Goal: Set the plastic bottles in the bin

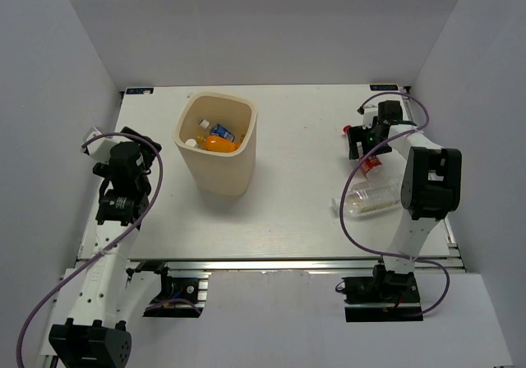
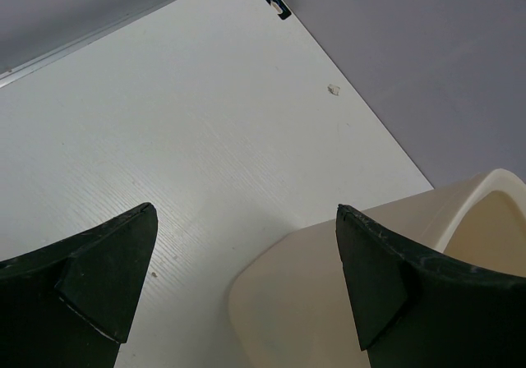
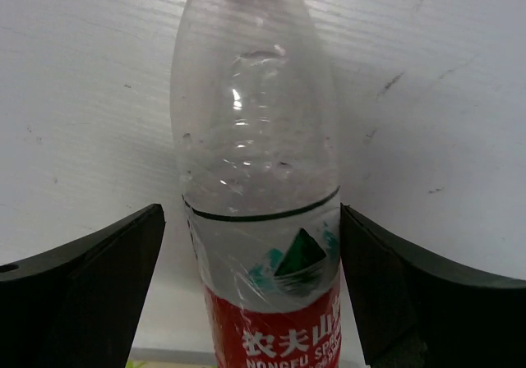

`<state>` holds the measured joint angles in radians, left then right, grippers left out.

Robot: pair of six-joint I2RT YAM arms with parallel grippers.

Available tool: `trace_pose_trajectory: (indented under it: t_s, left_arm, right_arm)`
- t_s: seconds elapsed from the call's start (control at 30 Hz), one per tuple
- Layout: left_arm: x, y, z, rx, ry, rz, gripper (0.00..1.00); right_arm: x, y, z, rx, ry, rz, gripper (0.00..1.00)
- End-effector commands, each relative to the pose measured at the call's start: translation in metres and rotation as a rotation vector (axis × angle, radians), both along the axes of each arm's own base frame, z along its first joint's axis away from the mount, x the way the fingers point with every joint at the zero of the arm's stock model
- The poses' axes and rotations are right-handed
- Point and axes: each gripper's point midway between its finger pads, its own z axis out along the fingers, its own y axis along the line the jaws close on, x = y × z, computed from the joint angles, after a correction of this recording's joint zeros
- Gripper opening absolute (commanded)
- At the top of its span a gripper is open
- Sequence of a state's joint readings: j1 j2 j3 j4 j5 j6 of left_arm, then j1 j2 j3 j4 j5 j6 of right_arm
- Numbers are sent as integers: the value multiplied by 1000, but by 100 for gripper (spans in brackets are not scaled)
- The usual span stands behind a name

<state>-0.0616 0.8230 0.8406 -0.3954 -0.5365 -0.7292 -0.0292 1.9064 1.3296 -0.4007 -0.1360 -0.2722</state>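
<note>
the right gripper (image 3: 250, 212) sits low over a red-label bottle (image 3: 259, 220) lying on its side near the far right corner of the worktop (image 1: 296, 195). its jaws are spread, one on each side of the upper part of the label. a sliver of white board shows on both sides, so nothing is clamped yet. straddling the bottle across its width makes sense here: the round body can only be pinched from the sides, and closing on the label should catch a stiffer part than the thin, dented shoulder.

a larger clear bottle (image 1: 370, 199) lies on its side close to the right edge, nearer the front, beside the right arm's upper link and well apart from the bin (image 1: 220, 175). the bin stands upright left of centre, toward the far edge. inside it an orange bottle (image 1: 219, 144) and a blue-label bottle (image 1: 223, 131) are visible, with at least one more piece i cannot identify.

the left gripper (image 2: 245, 210) hangs by the left edge with its jaws wide and nothing between them – parked beside the bin's wall, out of the lane the right arm would need to carry across.

judging by this, most of the job is done; two bottles lie outside the bin.
</note>
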Motion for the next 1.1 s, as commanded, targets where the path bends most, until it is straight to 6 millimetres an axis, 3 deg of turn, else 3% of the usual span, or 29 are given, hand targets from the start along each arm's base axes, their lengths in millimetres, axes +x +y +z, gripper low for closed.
trace_pose_trajectory:
  t_s: [0.0,0.07,0.1,0.2,0.33,0.4,0.43,0.5,0.53,0.57,0.6,0.63,0.7,0.73,0.87,0.93,0.97,1.0,1.03,1.07]
  left_arm:
    - [-1,4,1,-2,-4,24,98]
    - [-1,4,0,-3,0,26,98]
    - [-1,4,-1,-2,1,27,98]
    - [-1,5,0,-2,-2,30,98]
    - [-2,3,4,-5,-15,21,98]
    - [-4,4,4,-5,-16,26,98]
    - [-5,5,5,-5,-19,28,98]
    - [-7,5,4,-6,-18,31,98]
    - [-8,5,3,-8,-20,32,98]
    - [-8,5,4,-10,-27,31,98]
    - [-8,5,3,-12,-27,32,98]
    - [-8,5,4,-11,-29,33,98]
    - [-10,6,5,-6,-28,39,98]
    - [-11,8,5,-2,-22,49,98]
    - [-12,6,8,-6,-35,37,98]
    - [-11,5,9,-9,-45,30,98]
    - [-11,5,9,-8,-47,25,98]
    - [-11,4,9,-5,-46,21,98]
    - [-11,4,8,-3,-39,22,98]
    - [-11,5,10,-1,-39,24,98]
  right_arm:
    - [9,7,-1,25,-18,57,89]
    - [10,5,-7,19,-4,40,85]
    - [11,6,-8,26,1,33,78]
    - [28,17,11,68,-62,60,64]
    - [64,36,69,83,-266,118,61]
    - [83,57,125,91,-419,173,61]
    - [86,72,144,104,-467,206,61]
    - [88,98,204,141,-600,264,61]
    - [80,135,226,187,-659,371,61]
    - [68,156,258,205,-735,422,61]
    - [60,175,274,210,-788,459,58]
    - [44,219,298,225,-879,559,58]
    - [20,253,339,247,-1005,600,58]
    - [-2,285,369,309,-1101,653,59]
    - [-55,341,429,656,-1167,743,57]
    - [-82,370,435,770,-1160,860,62]
    - [-94,377,448,826,-1216,908,64]
    - [-107,387,448,888,-1192,958,64]
    - [-111,405,435,917,-1160,991,64]
    - [-115,413,441,931,-1174,1016,64]
